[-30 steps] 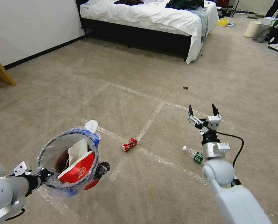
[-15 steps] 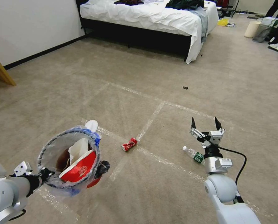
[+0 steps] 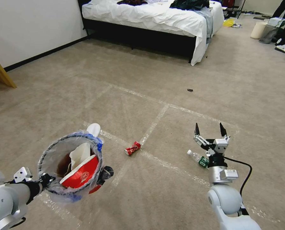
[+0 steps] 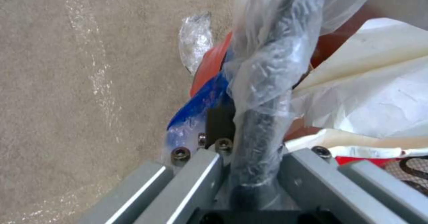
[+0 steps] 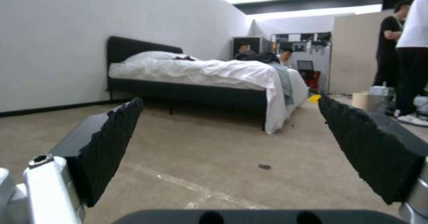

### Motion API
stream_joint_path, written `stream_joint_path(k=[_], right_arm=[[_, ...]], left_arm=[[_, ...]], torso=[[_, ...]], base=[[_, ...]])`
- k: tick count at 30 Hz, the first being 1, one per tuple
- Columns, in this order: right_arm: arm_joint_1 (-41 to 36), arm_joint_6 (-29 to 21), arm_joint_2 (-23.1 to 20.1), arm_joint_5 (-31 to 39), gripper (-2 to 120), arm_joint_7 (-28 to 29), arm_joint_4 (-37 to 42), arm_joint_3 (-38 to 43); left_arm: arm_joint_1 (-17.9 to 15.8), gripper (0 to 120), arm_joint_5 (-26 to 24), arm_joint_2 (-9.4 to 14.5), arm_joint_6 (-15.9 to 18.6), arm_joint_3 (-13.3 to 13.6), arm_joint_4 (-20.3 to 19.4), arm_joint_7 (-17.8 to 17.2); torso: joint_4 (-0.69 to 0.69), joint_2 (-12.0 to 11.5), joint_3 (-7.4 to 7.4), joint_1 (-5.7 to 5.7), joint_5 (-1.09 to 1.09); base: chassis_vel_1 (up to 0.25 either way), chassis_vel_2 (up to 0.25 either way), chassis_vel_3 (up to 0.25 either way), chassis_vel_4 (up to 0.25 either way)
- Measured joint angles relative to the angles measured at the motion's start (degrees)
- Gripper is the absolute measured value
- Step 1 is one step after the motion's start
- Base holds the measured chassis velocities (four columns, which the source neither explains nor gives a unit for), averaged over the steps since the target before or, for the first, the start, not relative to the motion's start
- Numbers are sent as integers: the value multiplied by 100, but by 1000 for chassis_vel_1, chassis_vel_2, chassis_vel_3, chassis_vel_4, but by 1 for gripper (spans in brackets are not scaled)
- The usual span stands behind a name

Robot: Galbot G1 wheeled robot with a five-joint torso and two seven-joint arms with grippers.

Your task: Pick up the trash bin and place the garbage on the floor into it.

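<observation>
Floor [image 3: 181,80]: taupe short-pile carpet, shiny tape grid.
Bin [image 3: 54,153]: round, crinkly-lined; my left gripper [image 3: 45,179] clamps its rim.
My right gripper [image 3: 211,131]: spread, empty, over bottle [image 3: 198,158].
Can [image 3: 132,148]: crushed, red.

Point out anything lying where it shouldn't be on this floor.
A crushed red can lies on a tape line of the carpet. A clear bottle lies on its side under the open right gripper. The left gripper holds the trash bin aloft.
</observation>
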Motion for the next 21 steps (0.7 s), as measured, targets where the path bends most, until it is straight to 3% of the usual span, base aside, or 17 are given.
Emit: stream_joint_path(k=[21], right_arm=[[-216,200,92,-228,100,-165,-52,-10]], left_arm=[[32,0,93,-55,10,20,-22,57]], torso=[[0,0,0,1,0]], base=[[0,0,0,0]])
